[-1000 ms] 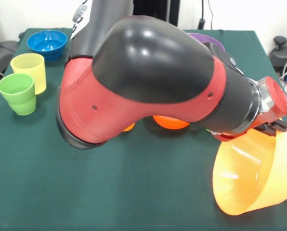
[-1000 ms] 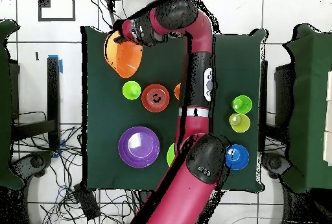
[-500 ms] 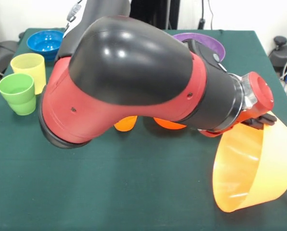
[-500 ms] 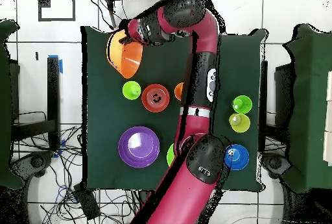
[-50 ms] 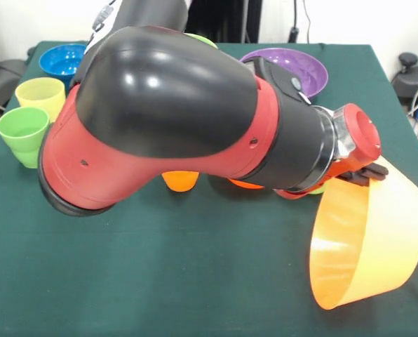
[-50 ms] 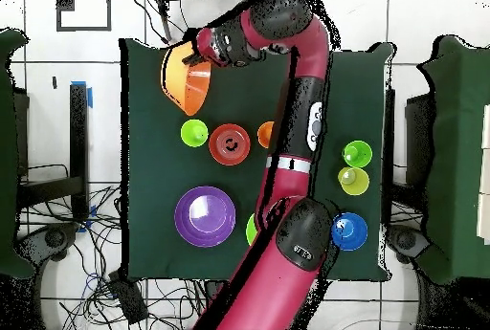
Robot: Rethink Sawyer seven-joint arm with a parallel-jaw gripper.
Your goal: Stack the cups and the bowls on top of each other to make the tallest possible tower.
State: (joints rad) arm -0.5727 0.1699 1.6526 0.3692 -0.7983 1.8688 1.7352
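Note:
My gripper [image 5: 363, 173] [image 6: 201, 54] is shut on the rim of the very large orange bowl [image 5: 367, 242] [image 6: 184, 79]. The bowl hangs tilted on its side above the table's corner. The other pieces stand singly on the green cloth. They are the purple bowl [image 5: 286, 67] [image 6: 205, 216], the blue bowl [image 5: 65, 57] [image 6: 349, 231], the small red-orange bowl [image 6: 230, 143], the orange cup [image 5: 181, 180] [image 6: 265, 135], a lime green cup [image 6: 194, 134], a green cup [image 5: 21, 133] [image 6: 357, 154] and the pale yellow cup [image 5: 41, 95] [image 6: 352, 182]. My arm half hides the green bowl [image 6: 252, 229]. No tower is in view.
My bulky red and black arm [image 5: 174, 119] [image 6: 297, 106] reaches across the middle of the table and covers much of it in the front view. The held bowl hangs close to the table edge [image 6: 126, 77]. Cables [image 6: 115, 288] lie on the floor beside the table.
The arm's elbow has swung left in the front view, uncovering the orange cup and the purple bowl. The held orange bowl has shifted slightly with the wrist and stays tilted.

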